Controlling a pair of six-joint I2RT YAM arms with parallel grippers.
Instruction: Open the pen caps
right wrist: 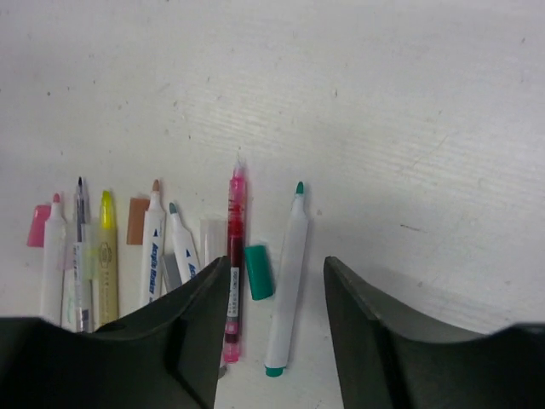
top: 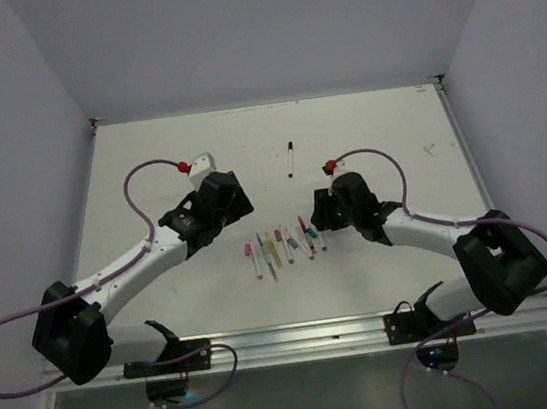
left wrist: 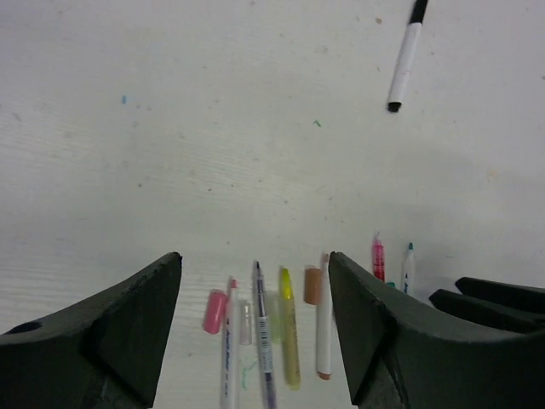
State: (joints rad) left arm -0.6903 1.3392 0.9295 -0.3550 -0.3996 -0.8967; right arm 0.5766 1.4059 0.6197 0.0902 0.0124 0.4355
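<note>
Top external view: row of pens point(top: 281, 247) at the centre of the surface point(top: 145, 151), with 1 black pen point(top: 290, 159) lying apart toward 12 o'clock, well clear of both arms.

Left wrist view: left fingers point(left wrist: 128, 341) spread wide, gripping nothing, hovering over the row. Pink cap point(left wrist: 215, 311) and brown cap point(left wrist: 312, 285) lying loose beside the barrels.

Right wrist view: right fingers point(right wrist: 375, 332) parted less widely, likewise empty. Green cap point(right wrist: 259, 272) flat on the surface, at 9 o'clock of the green pen point(right wrist: 287, 281), whose tip is bare.

Step in hand, by the look of it: both sets of fingers free, between 1 pen and the next. Caps in the row seemingly all off. Probably 1 left, the black cap point(left wrist: 417, 10), apparently on its pen.

Next move calls for reaching toward 12 o'clock, pinching the barrel with 1 set of fingers and the cap with the other, then pulling straight along the pen's axis, not sideways.
</note>
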